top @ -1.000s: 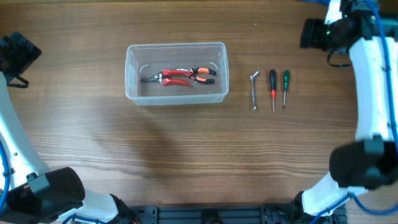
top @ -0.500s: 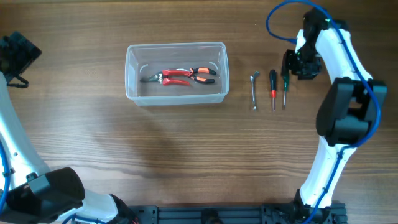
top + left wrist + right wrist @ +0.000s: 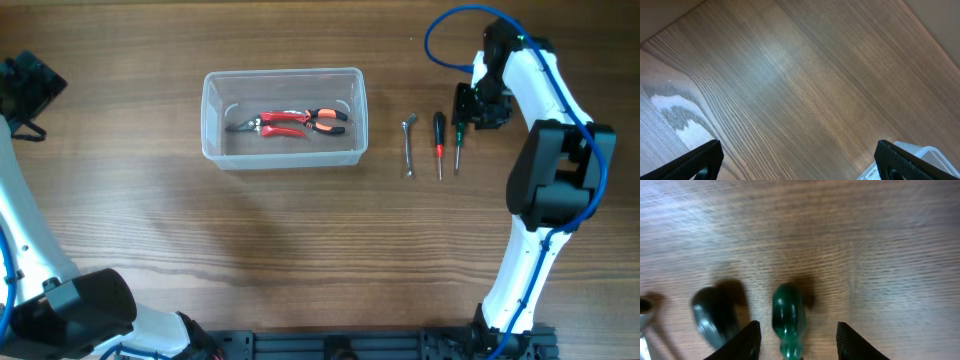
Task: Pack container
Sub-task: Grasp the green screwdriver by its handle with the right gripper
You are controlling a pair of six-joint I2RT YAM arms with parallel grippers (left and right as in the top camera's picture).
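Note:
The clear plastic container (image 3: 284, 117) stands left of centre on the table and holds red-handled pliers (image 3: 290, 123). To its right lie a metal wrench, a black-handled screwdriver (image 3: 438, 143) and a green-handled screwdriver (image 3: 459, 140). My right gripper (image 3: 470, 108) hovers over the green handle (image 3: 788, 317); its fingers (image 3: 746, 341) stand open on either side of it, not touching. The black handle (image 3: 715, 316) lies just left. My left gripper (image 3: 800, 162) is open and empty above bare wood, with a container corner (image 3: 920, 159) by its right finger.
The wooden table (image 3: 300, 250) spreads wide in front of the container. The right arm (image 3: 550, 180) reaches from the front right edge up to the screwdrivers. The left arm (image 3: 25, 90) sits at the far left edge.
My right arm swung in from the far right corner to above the green screwdriver and has settled a little closer over its handle. The left arm has not moved.

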